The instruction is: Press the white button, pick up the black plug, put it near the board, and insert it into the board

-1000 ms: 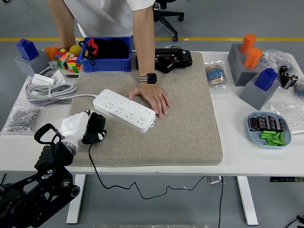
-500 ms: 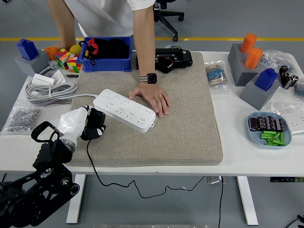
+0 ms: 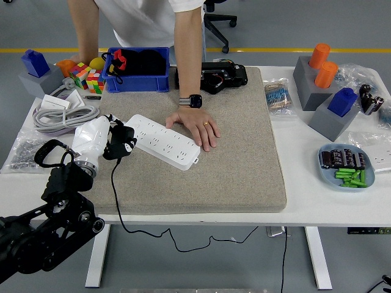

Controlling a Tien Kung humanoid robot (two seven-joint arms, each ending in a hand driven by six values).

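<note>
Here, over the left part of the mat, the left hand (image 3: pixel 98 143) is seen clenched around the black plug (image 3: pixel 121 144), its cable trailing down over the near edge. The plug is held just at the left end of the white power strip (image 3: pixel 162 141), which lies slanted on the grey felt mat (image 3: pixel 244 165). The strip's right part is steadied by a person's hand (image 3: pixel 197 125) pressed flat on the mat. A blue bin (image 3: pixel 137 82) is noted at the mat's far left corner.
</note>
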